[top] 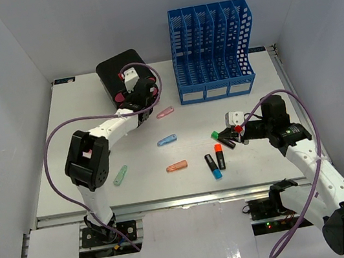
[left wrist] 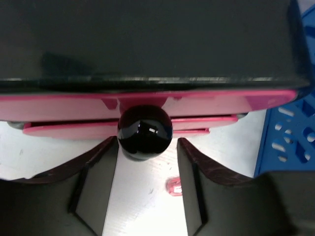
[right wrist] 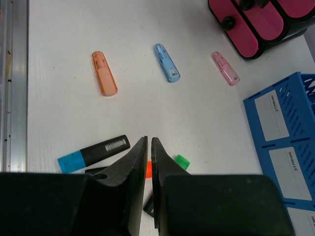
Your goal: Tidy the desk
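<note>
While the left end effector straddles the black knob, a gap shows.

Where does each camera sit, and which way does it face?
Top external: above, behind the arms, looking down on the desk; both arms show.
Left wrist: on that wrist, facing a pink drawer's knob; jaws flank it.
Right wrist: on that wrist, looking down at highlighters; shut jaws show.
Wrist views share the blue file rack.
</note>
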